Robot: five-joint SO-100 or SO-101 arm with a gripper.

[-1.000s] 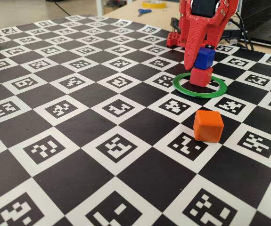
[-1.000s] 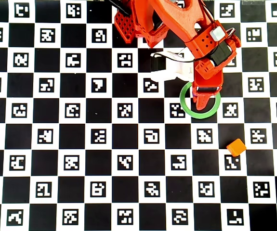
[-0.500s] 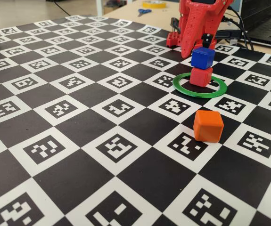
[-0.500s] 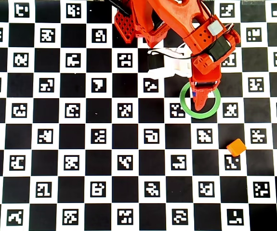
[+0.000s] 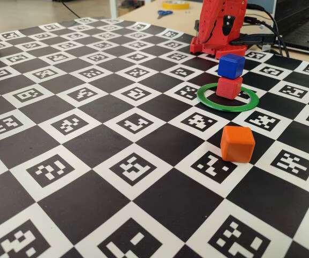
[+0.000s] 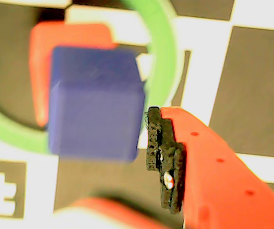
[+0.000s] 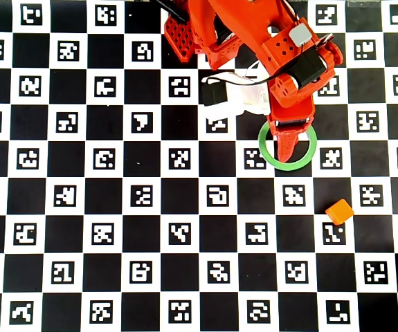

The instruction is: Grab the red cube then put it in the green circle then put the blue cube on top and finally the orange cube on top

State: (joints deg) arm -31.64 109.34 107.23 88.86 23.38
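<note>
The red cube (image 5: 229, 87) sits inside the green circle (image 5: 227, 98) with the blue cube (image 5: 231, 65) stacked on it. The gripper (image 7: 286, 148) hangs above the circle, holding nothing; its spread I cannot tell. The orange cube (image 5: 237, 143) waits outside the circle for stacking.

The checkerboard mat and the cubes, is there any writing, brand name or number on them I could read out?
None.
The mat carries only black-and-white square code patterns, no letters or numbers.
The blue cube, red cube, orange cube and green circle are blank.
</note>
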